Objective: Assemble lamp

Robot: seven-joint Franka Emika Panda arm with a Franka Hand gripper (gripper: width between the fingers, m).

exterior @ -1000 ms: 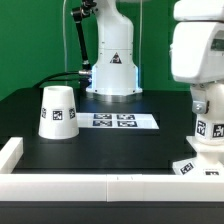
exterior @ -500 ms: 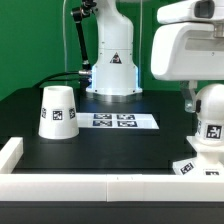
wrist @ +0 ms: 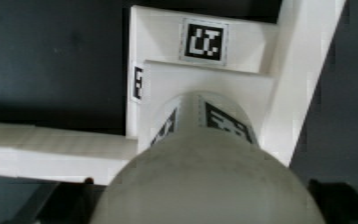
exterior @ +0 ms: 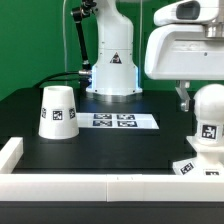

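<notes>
My wrist view looks down the bulb [wrist: 194,170] onto the tagged base [wrist: 202,70]. Only the exterior view shows the shade [exterior: 58,112], well apart, with open desk [exterior: 110,150] between. The pincer [exterior: 190,98] clamps the bulb.

Green backdrop [exterior: 30,40] behind a black table [exterior: 110,150] (white rail [exterior: 100,188] along its front edge).

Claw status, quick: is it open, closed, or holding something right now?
Claw: holding the bulb. One finger shows on each side of the bulb, and contact is visible.
</notes>
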